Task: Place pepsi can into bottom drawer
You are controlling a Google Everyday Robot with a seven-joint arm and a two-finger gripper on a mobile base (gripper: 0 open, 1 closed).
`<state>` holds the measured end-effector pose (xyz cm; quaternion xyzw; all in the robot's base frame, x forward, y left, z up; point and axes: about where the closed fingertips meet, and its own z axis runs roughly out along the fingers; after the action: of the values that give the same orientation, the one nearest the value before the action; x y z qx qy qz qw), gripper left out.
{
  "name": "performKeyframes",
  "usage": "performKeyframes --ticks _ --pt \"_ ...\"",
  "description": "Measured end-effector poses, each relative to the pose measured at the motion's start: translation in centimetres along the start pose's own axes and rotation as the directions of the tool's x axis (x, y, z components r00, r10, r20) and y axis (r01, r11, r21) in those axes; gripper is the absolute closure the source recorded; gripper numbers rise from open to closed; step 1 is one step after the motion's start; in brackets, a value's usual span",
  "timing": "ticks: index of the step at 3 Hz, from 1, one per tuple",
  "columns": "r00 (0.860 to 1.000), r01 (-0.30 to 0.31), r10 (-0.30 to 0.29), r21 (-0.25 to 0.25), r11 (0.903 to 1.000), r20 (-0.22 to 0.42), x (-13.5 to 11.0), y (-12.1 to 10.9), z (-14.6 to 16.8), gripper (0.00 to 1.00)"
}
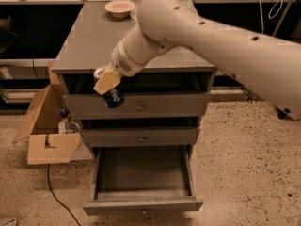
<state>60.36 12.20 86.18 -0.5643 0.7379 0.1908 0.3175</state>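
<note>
So, at nine o'clock from the grey cabinet [141, 108] an open cardboard box [47, 134] sits on the speckled floor, out of the way of the work. Next comes the tool [108, 85], hanging off the table's [94, 36] front edge, in front of the top drawer [160, 106]. It is pinching the pepsi can [114, 98]. I take it the can is held out here so it can go down past the two shallow drawer fronts.

The can is tilted, its silver top toward ten o'clock and its base toward four. It is dark blue with white lettering, and one tan finger [106, 82] lies across its side.

Below, at six o'clock from the can and a little right, the bottom drawer [141, 204] stands pulled open with its grey floor bare, ready to receive it. A cream bowl [120, 7] rests at the table's twelve o'clock edge. The white arm [211, 46] enters from three o'clock.
</note>
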Motion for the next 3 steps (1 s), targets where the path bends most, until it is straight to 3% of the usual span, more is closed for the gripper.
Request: performKeyframes --ticks 1,2,3 --pt "0.997 -0.052 0.046 -0.087 0.9949 -0.065 5.7 5.4 7.7 1.0" --pt "0.997 -0.051 0.046 -0.086 0.995 -0.063 5.6 5.4 7.7 1.0" --pt "0.996 -0.045 0.038 -0.081 0.9958 -0.076 7.2 5.3 9.3 1.0"
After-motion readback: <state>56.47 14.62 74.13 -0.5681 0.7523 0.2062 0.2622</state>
